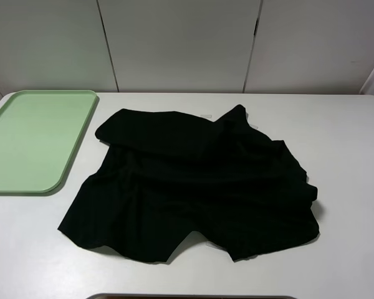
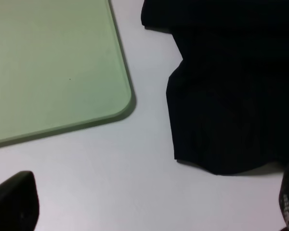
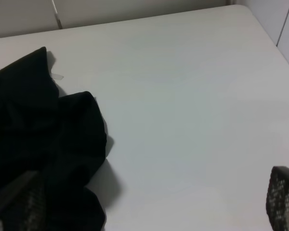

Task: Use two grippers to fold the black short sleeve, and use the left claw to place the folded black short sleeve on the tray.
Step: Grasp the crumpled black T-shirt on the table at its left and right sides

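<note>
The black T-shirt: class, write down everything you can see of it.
The black T-shirt is plain, soft-looking cloth with no print. It lies unfolded and rumpled, with creases and overlapping flaps, spread on the white table near its middle. The pale green tray sits to its left, a bare gap between them. Nothing lies on top of it.

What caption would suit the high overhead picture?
Crumpled black short sleeve on a white table, green tray beside it.

White bench [image 1: 349, 187]. Pale green tray [image 1: 37, 143] at its left side. Black short sleeve [image 1: 193, 187] crumpled mid-bench, near the tray, not touching. Small tape scrap [image 1: 206, 116] at the shirt's far edge.
</note>
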You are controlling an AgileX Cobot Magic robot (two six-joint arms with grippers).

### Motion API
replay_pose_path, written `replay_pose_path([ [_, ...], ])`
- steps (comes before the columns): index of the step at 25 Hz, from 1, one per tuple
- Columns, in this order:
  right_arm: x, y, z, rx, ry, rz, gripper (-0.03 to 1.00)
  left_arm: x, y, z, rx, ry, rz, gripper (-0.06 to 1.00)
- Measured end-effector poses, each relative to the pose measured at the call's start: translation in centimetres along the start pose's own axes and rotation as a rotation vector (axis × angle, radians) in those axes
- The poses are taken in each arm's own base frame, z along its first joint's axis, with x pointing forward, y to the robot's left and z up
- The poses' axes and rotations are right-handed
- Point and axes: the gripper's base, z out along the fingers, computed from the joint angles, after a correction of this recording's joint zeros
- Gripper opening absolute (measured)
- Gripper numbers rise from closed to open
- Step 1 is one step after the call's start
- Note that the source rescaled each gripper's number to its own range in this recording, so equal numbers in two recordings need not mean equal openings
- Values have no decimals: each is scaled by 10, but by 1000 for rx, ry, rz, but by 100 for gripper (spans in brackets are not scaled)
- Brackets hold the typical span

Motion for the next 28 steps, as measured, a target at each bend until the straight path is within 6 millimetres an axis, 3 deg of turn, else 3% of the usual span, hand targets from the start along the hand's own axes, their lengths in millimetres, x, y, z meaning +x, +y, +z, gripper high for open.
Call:
replay_pose_path([
  [28, 0, 3, 0, -35, 5, 21, 100, 0, 0, 0, -2, -1, 1, 100],
])
